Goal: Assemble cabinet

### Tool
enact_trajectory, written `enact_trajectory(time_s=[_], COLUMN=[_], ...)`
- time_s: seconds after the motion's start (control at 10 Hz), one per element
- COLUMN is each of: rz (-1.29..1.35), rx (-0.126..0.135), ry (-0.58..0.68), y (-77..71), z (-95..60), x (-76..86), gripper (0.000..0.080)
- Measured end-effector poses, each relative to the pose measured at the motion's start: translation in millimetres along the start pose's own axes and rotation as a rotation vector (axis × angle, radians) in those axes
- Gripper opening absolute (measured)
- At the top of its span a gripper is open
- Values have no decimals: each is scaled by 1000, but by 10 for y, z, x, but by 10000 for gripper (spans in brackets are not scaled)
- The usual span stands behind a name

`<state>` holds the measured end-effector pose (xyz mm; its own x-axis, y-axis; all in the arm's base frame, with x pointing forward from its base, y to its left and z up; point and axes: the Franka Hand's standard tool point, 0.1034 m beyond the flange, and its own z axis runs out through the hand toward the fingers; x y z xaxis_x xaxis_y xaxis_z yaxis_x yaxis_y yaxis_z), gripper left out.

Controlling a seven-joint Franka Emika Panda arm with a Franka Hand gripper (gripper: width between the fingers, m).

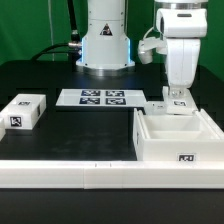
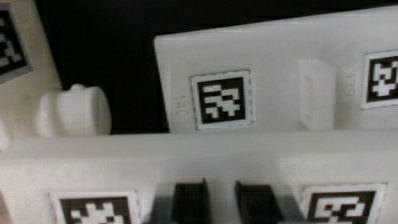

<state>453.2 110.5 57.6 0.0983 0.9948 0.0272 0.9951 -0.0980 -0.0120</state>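
The cabinet (image 1: 176, 138), a large white open box with a tag on its front, stands at the exterior view's right. My gripper (image 1: 177, 98) hangs straight down over its far wall, beside a small white tagged part (image 1: 159, 106). In the wrist view my gripper (image 2: 222, 202) shows two dark fingers close together with a slim gap. They sit over a white tagged surface (image 2: 107, 170) and most likely hold a thin part between them. Beyond lies another white tagged part (image 2: 267, 95) and a round white knob (image 2: 71, 110).
A white tagged block (image 1: 22, 112) lies at the exterior view's left. The marker board (image 1: 95, 97) lies flat in front of the robot base (image 1: 105, 45). A long white rail (image 1: 90, 172) runs along the front edge.
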Motion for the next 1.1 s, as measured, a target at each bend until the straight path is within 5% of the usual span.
enact_trajectory(time_s=[0.6, 1.1], rz=[-36, -26], rx=[-2, 2], ry=[-4, -10], y=[15, 200], z=[6, -29], x=[-2, 0], gripper=[70, 70])
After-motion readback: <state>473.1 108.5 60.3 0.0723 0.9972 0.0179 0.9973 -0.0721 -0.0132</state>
